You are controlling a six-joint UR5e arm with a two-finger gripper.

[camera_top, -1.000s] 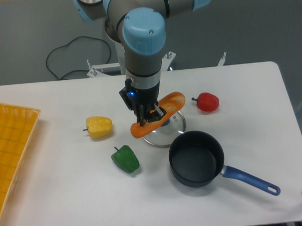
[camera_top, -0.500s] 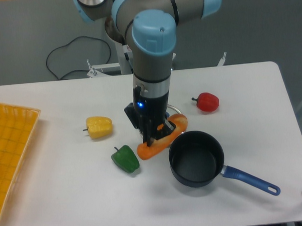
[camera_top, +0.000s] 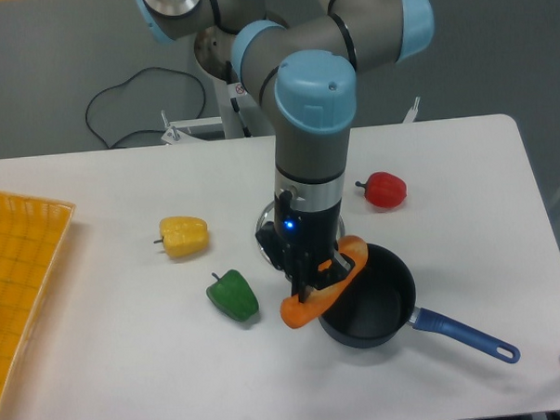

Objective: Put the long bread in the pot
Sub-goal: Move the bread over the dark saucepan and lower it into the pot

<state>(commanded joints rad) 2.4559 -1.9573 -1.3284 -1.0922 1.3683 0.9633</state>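
Long bread [camera_top: 322, 284], clamped in the hand [camera_top: 313, 275], overhung the pot [camera_top: 366, 295] rim, so a release risked tipping it onto the tabletop [camera_top: 466, 211].

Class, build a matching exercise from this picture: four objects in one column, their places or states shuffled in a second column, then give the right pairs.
Objects
1. long bread
2. pot
3. red pepper
4. yellow pepper

Places or states
A. lying left of the arm, above the green pepper
B. held tilted in the pincer, over the pot's left rim
C. on the table, blue handle pointing right
D. on the table, right of the arm

Pairs: 1-B, 2-C, 3-D, 4-A
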